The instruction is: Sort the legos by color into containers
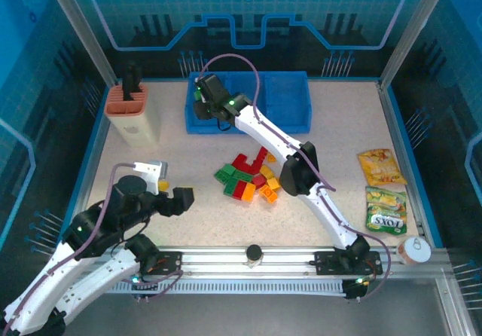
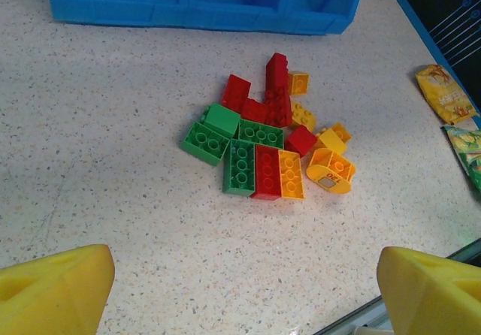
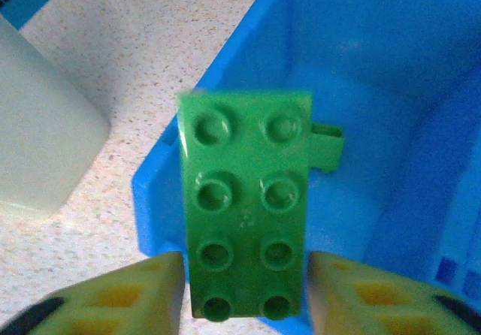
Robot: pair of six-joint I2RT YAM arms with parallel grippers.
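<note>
Right hand: The right hand [image 3: 244,290] hung over the leftmost compartment [image 3: 391,87] of the shallow blue plastic three-compartment tray [image 1: 290,104]. Its yellow foam pads [image 3: 143,290] stood on either side of a green eight-stud plastic brick [image 3: 244,200]. Whether they clamped the brick or merely flanked it could not be told.

Green brick: It was studs-up toward the wrist camera, above the compartment's floor. A second green piece [image 3: 327,143] showed just behind it, apparently inside the same compartment.

Left hand: The left hand [image 2: 248,282] was spread wide and held nothing. It hovered near the front of the speckled surface [image 2: 113,162], facing the pile.

Pile: A heap of red, green and yellow-orange plastic bricks [image 2: 263,136] lay unsorted mid-surface, well apart from the tray.

Step in hand: By appearances, this was the delivery of one green brick to the left-hand compartment.

Next move: The brick needed to fall clear of the pads and land inside the walls. The arm would then have to lift out and return to the heap for another piece, matching its colour to a compartment.

Progress: This looked like an early stage, since most bricks were not yet in the tray.
</note>
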